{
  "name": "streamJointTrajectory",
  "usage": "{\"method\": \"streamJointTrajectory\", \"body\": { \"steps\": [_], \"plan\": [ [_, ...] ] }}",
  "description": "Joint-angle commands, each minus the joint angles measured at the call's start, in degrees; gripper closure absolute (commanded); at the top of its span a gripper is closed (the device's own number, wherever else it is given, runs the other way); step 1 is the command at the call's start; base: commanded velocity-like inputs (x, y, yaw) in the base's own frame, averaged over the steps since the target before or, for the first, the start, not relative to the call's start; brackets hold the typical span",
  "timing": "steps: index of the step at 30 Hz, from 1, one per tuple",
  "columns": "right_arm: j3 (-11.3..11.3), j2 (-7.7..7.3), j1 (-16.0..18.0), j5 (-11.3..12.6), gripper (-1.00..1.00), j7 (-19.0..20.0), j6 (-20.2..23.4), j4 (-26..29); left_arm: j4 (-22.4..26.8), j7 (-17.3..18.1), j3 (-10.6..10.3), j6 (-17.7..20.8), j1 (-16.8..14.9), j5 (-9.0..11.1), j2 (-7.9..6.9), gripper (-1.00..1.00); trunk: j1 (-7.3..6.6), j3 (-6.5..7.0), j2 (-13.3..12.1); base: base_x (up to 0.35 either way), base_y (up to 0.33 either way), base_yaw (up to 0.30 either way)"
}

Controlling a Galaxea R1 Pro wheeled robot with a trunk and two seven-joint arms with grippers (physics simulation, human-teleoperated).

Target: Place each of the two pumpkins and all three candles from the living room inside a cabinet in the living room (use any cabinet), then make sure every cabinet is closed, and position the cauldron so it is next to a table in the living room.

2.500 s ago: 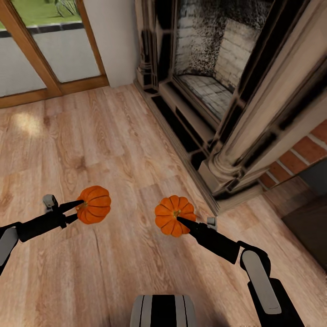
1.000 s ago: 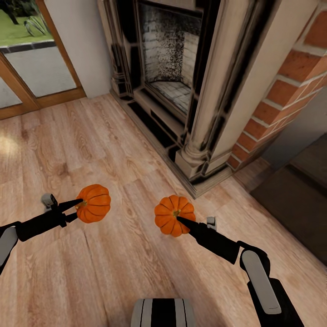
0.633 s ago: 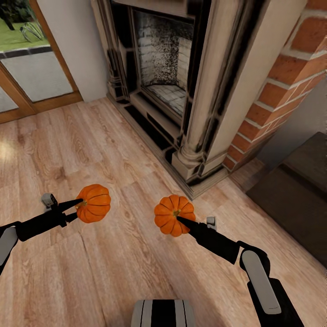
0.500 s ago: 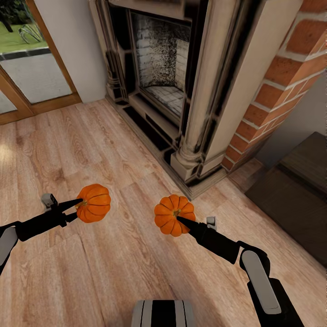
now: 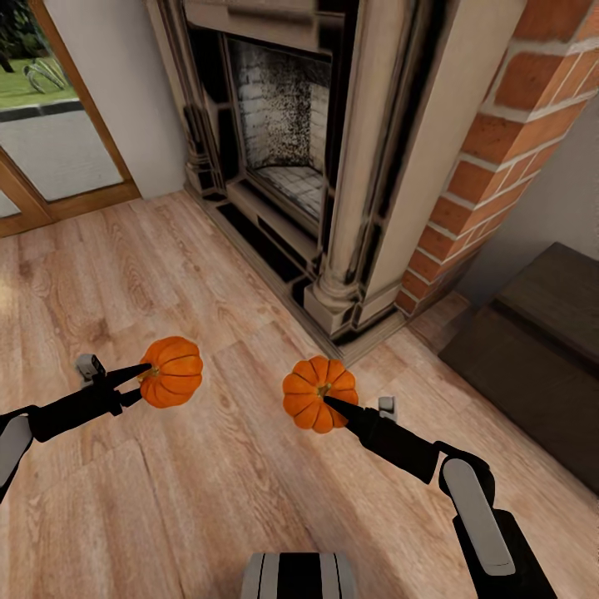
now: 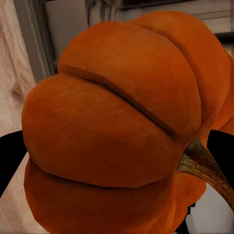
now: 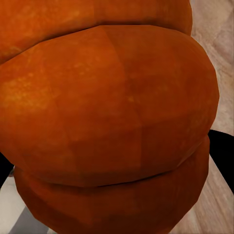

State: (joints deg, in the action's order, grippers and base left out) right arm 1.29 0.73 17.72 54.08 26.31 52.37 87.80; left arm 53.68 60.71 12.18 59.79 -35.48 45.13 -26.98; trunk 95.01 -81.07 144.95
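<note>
Orange pumpkins, one pinched in left tool (image 5: 148, 373), other (image 5: 319, 394) in right tool (image 5: 329, 404); carried clear of floor (image 5: 208, 466) toward dark cabinet (image 5: 532, 349) at 3 o'clock.

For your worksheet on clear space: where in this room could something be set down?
Bare wood floor lies between the glass door and the fireplace, and between both held pumpkins. It is crowded on the right, where fireplace, brick wall and dark cabinet meet.
</note>
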Motion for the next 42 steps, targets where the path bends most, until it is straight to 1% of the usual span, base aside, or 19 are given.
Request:
{"method": "streamJointTrajectory", "body": {
  "steps": [1, 14, 21, 24, 42],
  "plan": [
    [0.13, 0.06, 0.03, -0.12, 1.00, 0.29, 0.37, 0.00, -0.01, 0.27, 0.04, 0.21, -0.02, -0.10, 0.00, 1.00, -0.01, 0.06, 0.01, 0.000, 0.000, -0.085],
    [0.12, 0.06, 0.03, -0.12, 1.00, 0.24, 0.37, 0.00, -0.42, 0.41, 0.04, 0.21, -0.02, -0.22, -0.24, 1.00, -0.01, 1.23, 0.01, 0.000, 0.000, -0.081],
    [0.13, 0.06, 0.03, -0.13, 1.00, 0.24, 0.37, 0.00, -0.90, 0.37, 0.01, 0.21, -0.01, -0.30, -2.21, 1.00, -0.01, 1.85, 0.01, 0.000, 0.000, -0.075],
    [0.12, 0.06, 0.03, -0.12, 1.00, 0.24, 0.37, 0.00, -0.93, 0.37, -0.01, 0.21, 0.01, -0.30, -2.57, 1.00, -0.01, 2.00, 0.01, 0.000, 0.000, -0.038],
    [0.20, 0.06, 0.03, -0.13, 1.00, 0.24, 0.37, 0.00, -0.95, 0.37, -0.05, 0.21, 0.01, -0.30, -2.82, 1.00, -0.01, 2.13, 0.01, 0.000, 0.000, -0.004]
  ]
}}
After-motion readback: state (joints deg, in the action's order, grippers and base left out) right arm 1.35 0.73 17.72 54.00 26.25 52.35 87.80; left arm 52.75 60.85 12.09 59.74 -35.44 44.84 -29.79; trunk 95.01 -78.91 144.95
